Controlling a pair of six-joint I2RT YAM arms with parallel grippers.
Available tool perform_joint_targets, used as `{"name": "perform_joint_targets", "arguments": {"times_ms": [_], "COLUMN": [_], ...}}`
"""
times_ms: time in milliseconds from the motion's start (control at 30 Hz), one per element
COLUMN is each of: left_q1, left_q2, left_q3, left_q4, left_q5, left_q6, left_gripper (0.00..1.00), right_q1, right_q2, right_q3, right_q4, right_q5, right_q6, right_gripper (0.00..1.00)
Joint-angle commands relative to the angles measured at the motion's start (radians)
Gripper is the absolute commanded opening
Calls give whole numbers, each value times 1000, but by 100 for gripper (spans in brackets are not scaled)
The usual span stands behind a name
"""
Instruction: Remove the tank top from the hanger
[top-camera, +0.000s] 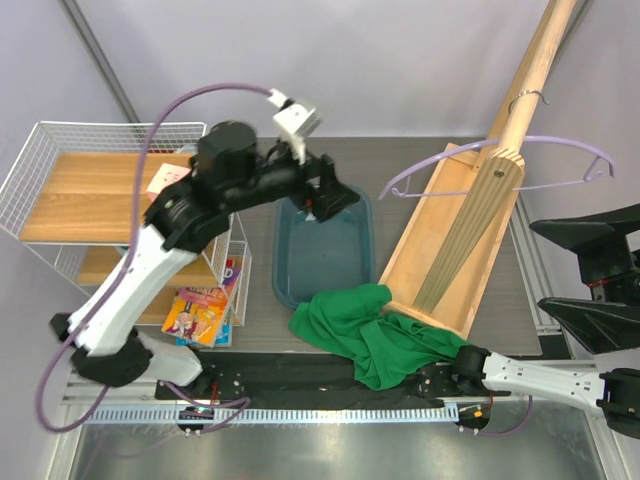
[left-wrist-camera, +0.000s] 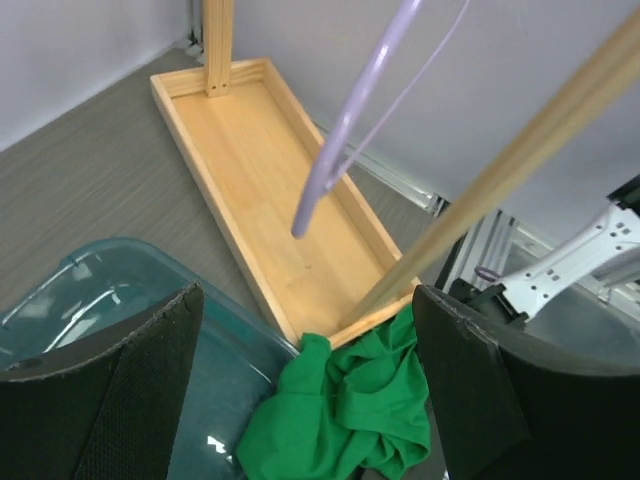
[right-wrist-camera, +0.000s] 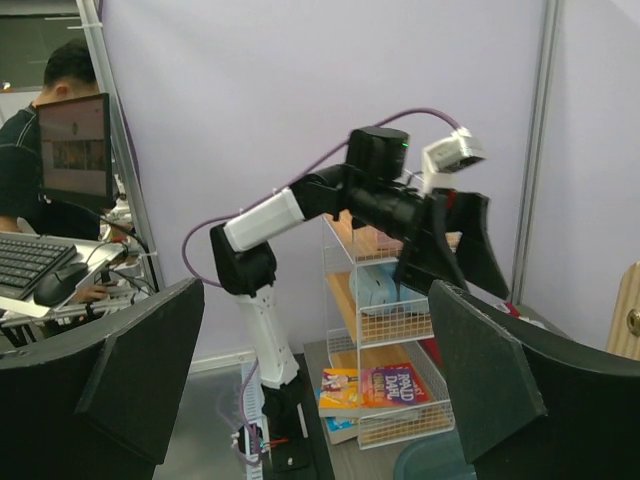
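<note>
The green tank top (top-camera: 365, 325) lies crumpled on the table by the near corner of the wooden stand base (top-camera: 440, 250), off the hanger. It also shows in the left wrist view (left-wrist-camera: 340, 415). The bare lilac hanger (top-camera: 500, 160) hangs by its silver hook from the slanted wooden pole (top-camera: 530, 70), and its arm shows in the left wrist view (left-wrist-camera: 335, 150). My left gripper (top-camera: 330, 195) is open and empty above the teal bin (top-camera: 325, 250). My right gripper (top-camera: 570, 272) is open and empty at the table's right edge, apart from both. The right wrist view shows neither the top nor the hanger.
A white wire shelf (top-camera: 60, 190) with wooden boards stands at the left, with books (top-camera: 200, 310) at its foot. The teal bin (left-wrist-camera: 90, 300) sits between the shelf and the stand's wooden tray (left-wrist-camera: 270, 180). A person sits at a desk (right-wrist-camera: 50, 240) beyond the table.
</note>
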Motion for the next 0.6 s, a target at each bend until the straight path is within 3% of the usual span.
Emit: {"name": "perform_joint_targets", "arguments": {"times_ms": [0, 100, 233, 333, 467, 567], "left_q1": [-25, -105, -269, -422, -644, -804], "left_q2": [-231, -371, -422, -433, -384, -253], "left_q3": [-284, -524, -702, -817, -914, -913], "left_q4": [87, 205, 230, 246, 284, 308], "left_q5": [-39, -120, -278, -474, -722, -1029], "left_q6": [-92, -149, -215, -235, -322, -419], "left_gripper": [82, 82, 81, 84, 87, 93], "right_q1": [-5, -5, -5, -5, -5, -5], "right_q2": [-11, -37, -80, -95, -102, -112], "right_q3": [-42, -99, -208, -240, -262, -278], "right_q4": [-14, 8, 58, 66, 75, 88], "right_q5": [-14, -21, -17, -3, -9, -18], "right_q6": [-10, -7, -10, -13, 2, 16], "right_gripper": [100, 100, 100, 100, 100, 100]}}
